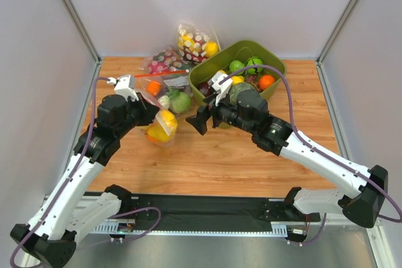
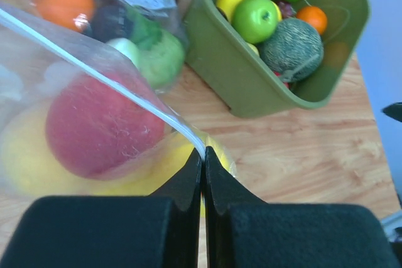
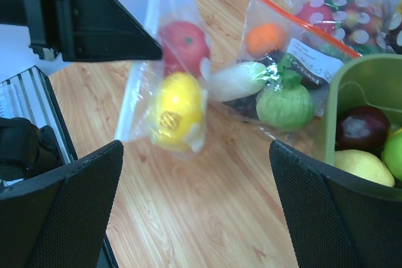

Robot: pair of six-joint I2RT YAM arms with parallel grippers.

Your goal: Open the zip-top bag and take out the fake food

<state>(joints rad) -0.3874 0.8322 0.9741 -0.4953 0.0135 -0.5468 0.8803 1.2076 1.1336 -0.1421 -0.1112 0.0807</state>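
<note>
Black fingers of the left end effector [image 2: 202, 155] fill the foot of the left wrist view. They are clenched tip to tip on a corner of the bag [image 3: 164, 70], just where its pale zip strip [image 2: 119, 90] ends.

Across the bench [image 1: 220, 167], a green bin [image 2: 226, 67] of loose fruit sits at the far right. A second bag [image 3: 295, 48] with a red strip lies flat against the bin's left side. The held bag hangs to the left of both and apart from the bin; whether its bottom touches the wood cannot be told.

Pinching one end of the strip probably anchors the mouth, so the other arm can take the opposite lip and pull it apart. Hanging the bag also lets the food [image 3: 179, 110] sink away from the seal, a red piece above a yellow one. The strip looks closed along its visible length, so I judge that opening has not yet begun and nothing is out.

The left arm rises from its base with the elbow bent, and its wrist turns inward toward the middle. The right arm stretches diagonally leftward in front of the bin with its wrist roughly level. The right end effector [image 3: 196, 149] is released, its jaws spread wide and aimed at the bag. It is near the plastic but not touching it.
</note>
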